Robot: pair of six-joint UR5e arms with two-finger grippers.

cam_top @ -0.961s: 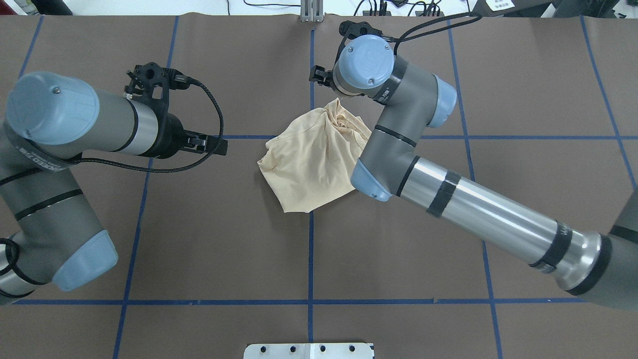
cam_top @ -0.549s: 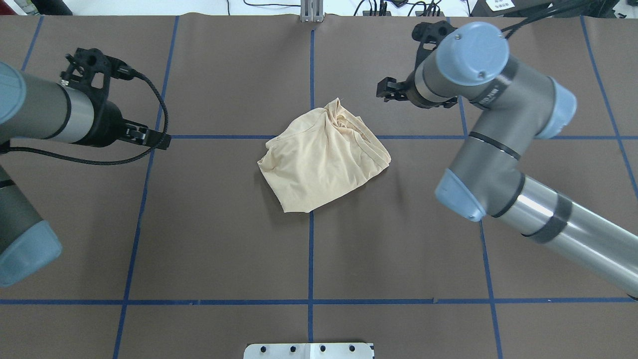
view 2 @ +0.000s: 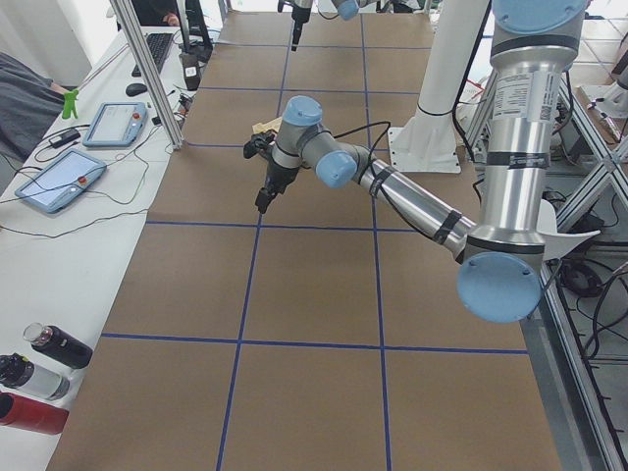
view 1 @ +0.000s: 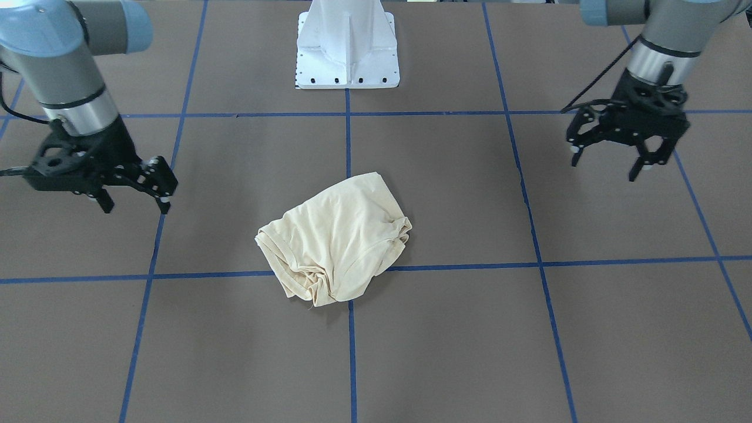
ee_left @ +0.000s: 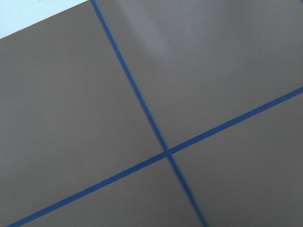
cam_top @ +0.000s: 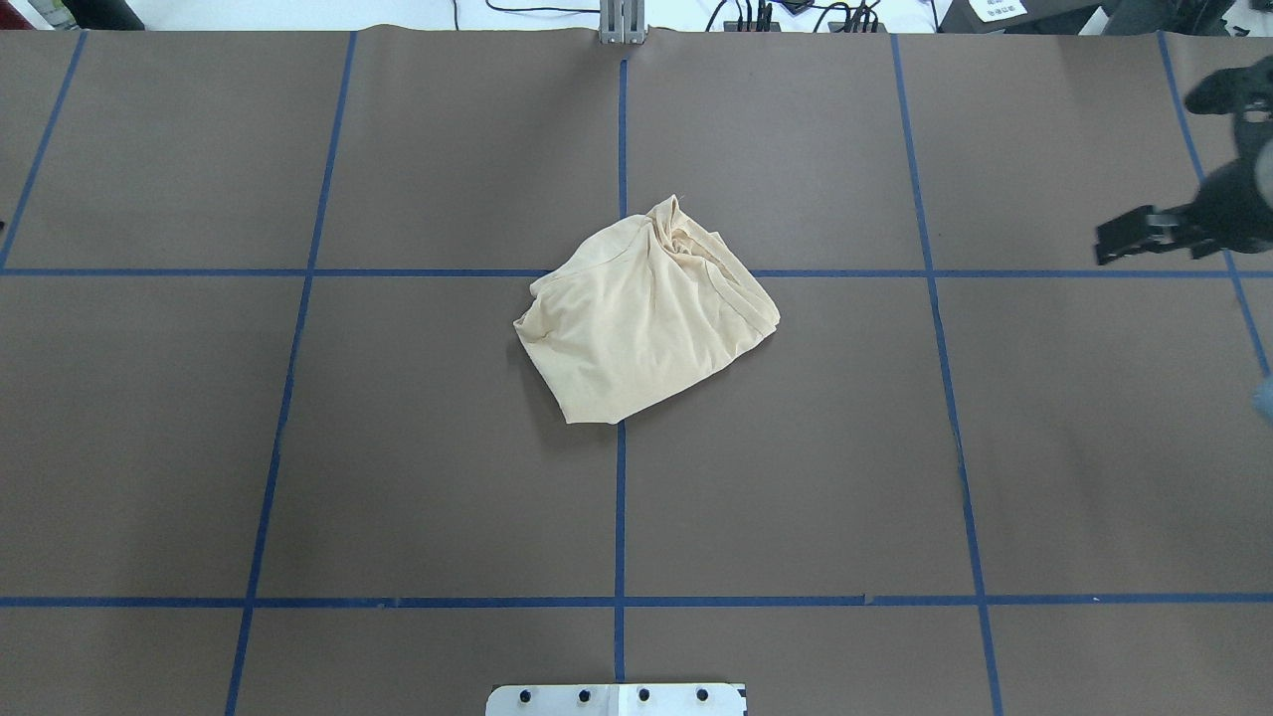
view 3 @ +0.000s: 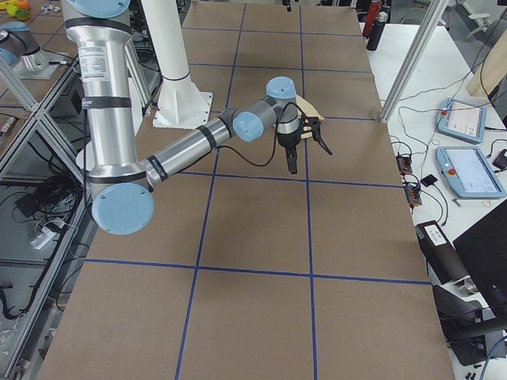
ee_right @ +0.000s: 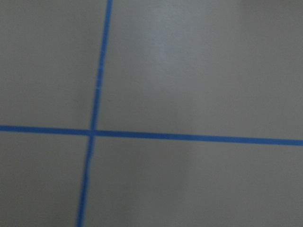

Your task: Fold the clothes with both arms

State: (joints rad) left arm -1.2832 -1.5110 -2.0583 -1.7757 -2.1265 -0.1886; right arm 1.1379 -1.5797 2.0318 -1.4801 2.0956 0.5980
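Note:
The cream shirt (view 1: pixel 335 241) lies in a crumpled heap at the table's middle, its print hidden; it also shows in the overhead view (cam_top: pixel 641 318). My left gripper (view 1: pixel 606 167) hangs open and empty above the table, far to the shirt's side. My right gripper (view 1: pixel 136 205) is open and empty too, far off on the shirt's other side. In the overhead view only the right gripper (cam_top: pixel 1144 234) shows, at the right edge; the left arm is out of that view. Both wrist views show brown table and blue tape lines.
The white pedestal base (view 1: pixel 346 47) stands at the robot's side of the table. Blue tape lines (cam_top: pixel 620 497) mark a grid on the brown table cover. A side table with tablets (view 2: pixel 59 177) and bottles (view 2: pixel 39 368) runs along the far edge.
Both arms have swung outward, away from the shirt. The left arm has left the overhead view; the right gripper has reached its right edge. The shirt has not moved.

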